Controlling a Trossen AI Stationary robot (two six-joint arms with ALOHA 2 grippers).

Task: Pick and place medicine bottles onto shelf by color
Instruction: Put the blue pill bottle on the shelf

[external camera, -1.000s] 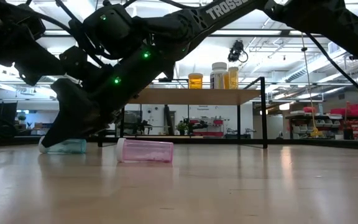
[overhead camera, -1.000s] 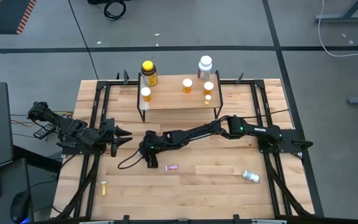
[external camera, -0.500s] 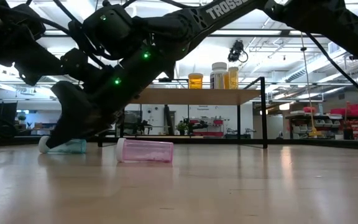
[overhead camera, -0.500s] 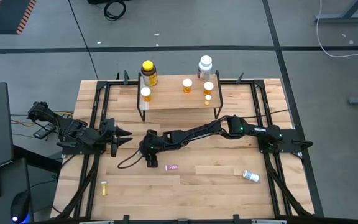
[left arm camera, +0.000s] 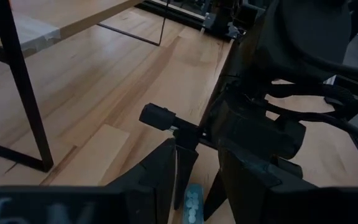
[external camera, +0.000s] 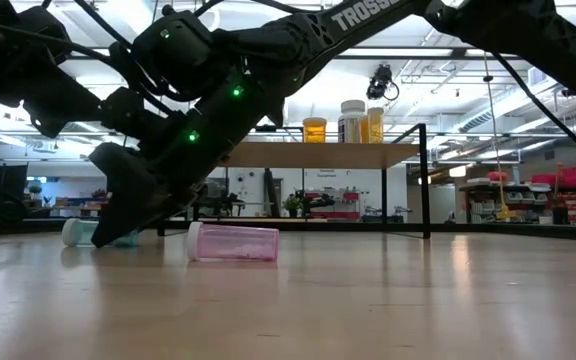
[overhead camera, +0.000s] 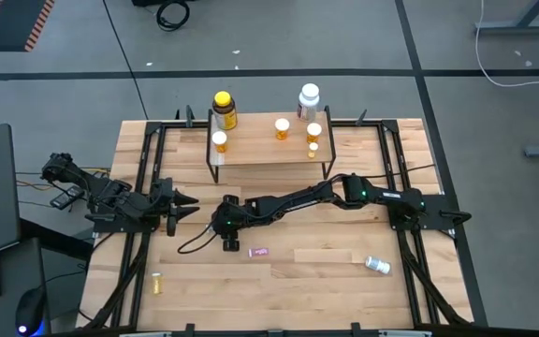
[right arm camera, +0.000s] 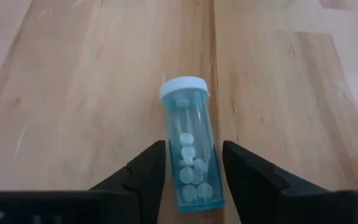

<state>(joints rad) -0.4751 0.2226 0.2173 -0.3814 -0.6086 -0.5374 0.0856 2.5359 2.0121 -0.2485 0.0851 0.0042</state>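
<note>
Teal vial [right arm camera: 190, 155] lying on its side on table [overhead camera: 326, 271], toward centre, white cap pointing away from right gripper [right arm camera: 192, 180]. Right gripper's fingers [right arm camera: 143, 174] straddle vial on both flanks; contact cannot tell. Pink vial [external camera: 233, 242] lying near. Left gripper [overhead camera: 182, 208] near left edge, fingers partly apart, grasping nothing. Shelf [overhead camera: 269, 145] at far edge carries bottles.

Shelf [overhead camera: 268, 150] sits at the table's far edge, wood plank on thin black legs; big yellow bottle [overhead camera: 224, 109], big white bottle [overhead camera: 308, 97] and four orange white-capped vials [overhead camera: 282, 128] stand upright on it; teal vial [right arm camera: 189, 152], pink vial [overhead camera: 260, 252], white-and-blue bottle [overhead camera: 377, 265] and tiny yellow vial [overhead camera: 156, 283] lie flat on the tabletop, yellow one near the front-left corner.
</note>
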